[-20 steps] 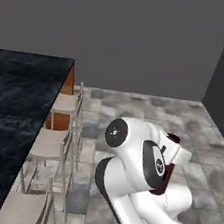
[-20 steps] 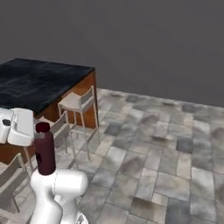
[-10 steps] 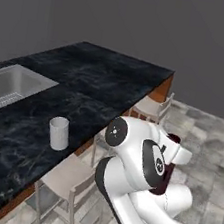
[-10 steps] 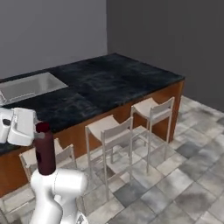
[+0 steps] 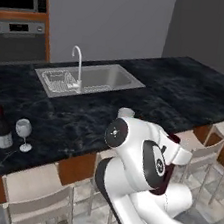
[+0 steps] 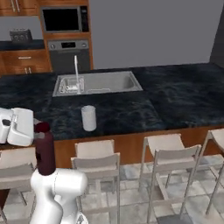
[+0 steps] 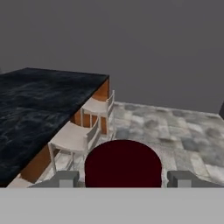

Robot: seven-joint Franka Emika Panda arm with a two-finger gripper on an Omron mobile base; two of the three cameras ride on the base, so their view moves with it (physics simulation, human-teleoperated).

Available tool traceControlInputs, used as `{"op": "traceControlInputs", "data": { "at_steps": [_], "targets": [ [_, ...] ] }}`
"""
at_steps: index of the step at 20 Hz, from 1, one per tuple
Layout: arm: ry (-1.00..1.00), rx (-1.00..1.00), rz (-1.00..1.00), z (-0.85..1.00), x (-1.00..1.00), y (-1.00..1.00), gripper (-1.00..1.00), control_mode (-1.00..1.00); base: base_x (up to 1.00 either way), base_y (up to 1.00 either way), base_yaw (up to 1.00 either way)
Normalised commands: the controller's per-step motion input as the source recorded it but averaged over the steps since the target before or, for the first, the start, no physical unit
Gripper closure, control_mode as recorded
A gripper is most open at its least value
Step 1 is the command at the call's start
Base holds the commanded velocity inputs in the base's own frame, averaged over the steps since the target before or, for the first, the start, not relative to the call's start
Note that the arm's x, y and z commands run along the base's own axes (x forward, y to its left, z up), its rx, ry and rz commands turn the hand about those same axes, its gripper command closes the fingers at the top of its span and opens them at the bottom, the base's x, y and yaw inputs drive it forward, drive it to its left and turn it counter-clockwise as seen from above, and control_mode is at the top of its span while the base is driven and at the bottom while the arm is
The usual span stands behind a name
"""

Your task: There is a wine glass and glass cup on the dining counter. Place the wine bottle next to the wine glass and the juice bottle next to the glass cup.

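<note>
My gripper [image 7: 123, 178] is shut on the juice bottle [image 6: 44, 150], a slim dark-red bottle held upright close to my own body; its red cap [image 7: 123, 163] sits between the fingertips [image 7: 65, 179]. The same bottle [image 5: 168, 168] peeks out behind the arm's elbow. On the dining counter [image 6: 175, 98] the whitish glass cup [image 6: 89, 118] stands in front of the sink, well ahead of the bottle; from the left, only the cup's rim [image 5: 126, 113] shows above the arm. At the counter's left end [image 5: 56, 126] the dark wine bottle [image 5: 1, 129] stands just left of the wine glass [image 5: 23, 133].
A steel sink [image 6: 97, 83] with a tall tap [image 6: 76, 70] is set in the counter. Pale stools [image 6: 168, 153] line its near side, between me and the top. An oven and microwave [image 6: 64, 19] stand at the left of the back wall, with a toaster [image 6: 20, 35] beside them.
The whole picture has swung: the base has turned from the counter's end to face its long side with the sink. The juice bottle stays in the shut gripper.
</note>
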Motion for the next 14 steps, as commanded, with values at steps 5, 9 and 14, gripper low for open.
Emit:
{"op": "traceControlInputs", "data": {
  "at_steps": [5, 9, 14],
  "targets": [
    [0.00, 0.00, 0.00, 0.00, 0.00, 0.00, 1.00, 1.00, 0.04, -0.41, 0.45],
    [0.00, 0.00, 0.00, 0.00, 0.00, 0.00, 1.00, 1.00, 0.06, -0.56, 0.29],
    [0.00, 0.00, 0.00, 0.00, 0.00, 0.00, 1.00, 1.00, 0.00, -0.70, 0.16]
  ]
}}
